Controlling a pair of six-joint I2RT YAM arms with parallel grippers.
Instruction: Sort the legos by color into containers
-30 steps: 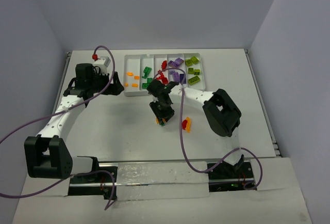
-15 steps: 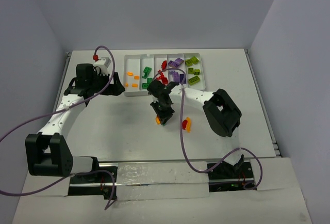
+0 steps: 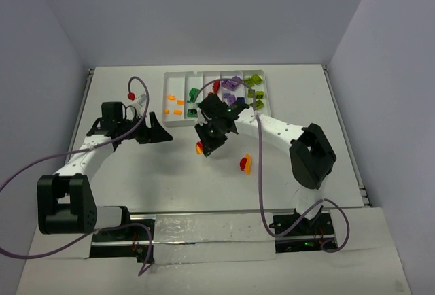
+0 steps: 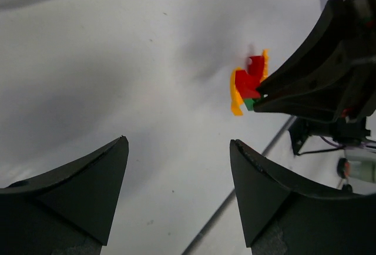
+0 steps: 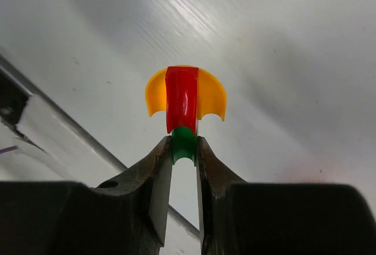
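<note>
We find the right pincer [image 5: 185,149] pinching a green lego [image 5: 184,142]; a red curved lego [image 5: 181,99] and an orange curved lego [image 5: 214,99] are stacked beyond its tips. Just past it, away from the arm bases, lies the white tray [image 3: 178,77] with sorted legos. To its left, the left pincer [image 4: 176,190] stands spread, gripping nothing. To its right, an orange-and-red pair [image 3: 246,164] rests on the table [image 3: 170,179].

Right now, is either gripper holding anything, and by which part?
The right gripper pinches a joined orange-red-green lego cluster by its green brick; the left gripper holds nothing.
</note>
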